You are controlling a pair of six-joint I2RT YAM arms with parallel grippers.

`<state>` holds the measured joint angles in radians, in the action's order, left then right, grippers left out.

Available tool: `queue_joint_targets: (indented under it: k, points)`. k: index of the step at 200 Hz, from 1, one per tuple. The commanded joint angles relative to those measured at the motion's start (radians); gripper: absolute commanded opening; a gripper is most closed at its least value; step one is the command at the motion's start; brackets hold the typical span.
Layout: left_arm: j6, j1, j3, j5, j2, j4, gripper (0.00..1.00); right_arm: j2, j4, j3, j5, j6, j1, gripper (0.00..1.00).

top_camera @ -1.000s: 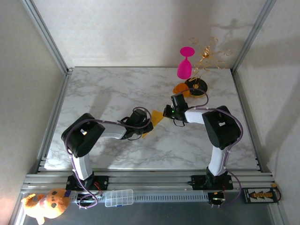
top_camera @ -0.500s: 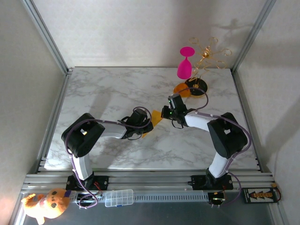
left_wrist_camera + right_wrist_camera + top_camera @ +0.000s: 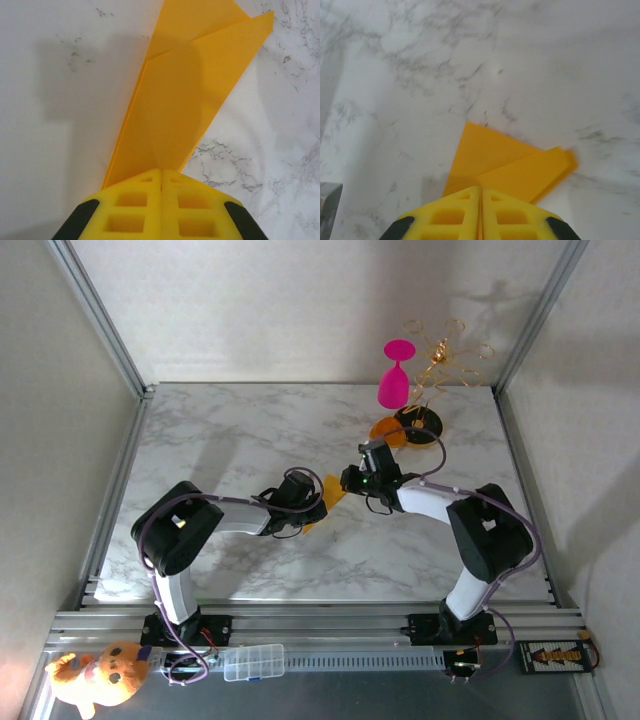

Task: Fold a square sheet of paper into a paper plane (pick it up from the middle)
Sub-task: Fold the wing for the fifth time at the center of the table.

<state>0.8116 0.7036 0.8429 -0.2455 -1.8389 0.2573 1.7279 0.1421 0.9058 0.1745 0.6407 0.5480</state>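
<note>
Yellow-orange folded paper sheet (image 3: 335,490), over the white marble table (image 3: 230,430), is held down at one end by left gripper (image 3: 161,173), with right gripper (image 3: 480,191) raised clear of it.

Left pincer (image 3: 320,506) and right pincer (image 3: 347,480) nearly tip to tip, both closed.
The left arm (image 3: 178,530) bends at the elbow and reaches rightward. The right arm (image 3: 487,540) bends and reaches leftward. On each wrist, the yellow fingers (image 3: 135,205) press flush together along a thin seam.
</note>
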Motion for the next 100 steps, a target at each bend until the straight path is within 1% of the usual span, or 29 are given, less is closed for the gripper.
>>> queue_joint_targets:
  k: [1, 13, 29, 61, 81, 100]
  points:
    - [-0.014, 0.017, -0.027, -0.005, -0.036, -0.181, 0.00, 0.057, 0.066, 0.005, 0.159, 0.023, 0.010, 0.08]
    - [-0.016, 0.017, -0.024, -0.005, -0.033, -0.182, 0.00, 0.088, 0.063, 0.012, 0.186, 0.027, 0.011, 0.08]
    - [-0.017, 0.017, -0.018, -0.013, -0.030, -0.184, 0.00, 0.119, 0.041, 0.017, 0.187, 0.029, 0.010, 0.08]
    - [-0.039, 0.017, 0.006, -0.034, -0.008, -0.202, 0.00, 0.173, -0.052, 0.045, 0.126, 0.020, 0.009, 0.07]
    - [-0.077, 0.018, 0.014, -0.069, 0.011, -0.215, 0.00, 0.200, -0.113, 0.064, 0.086, 0.022, 0.007, 0.07]
    - [-0.127, 0.015, 0.002, -0.114, 0.025, -0.217, 0.05, 0.225, -0.152, 0.080, 0.063, 0.027, 0.003, 0.07]
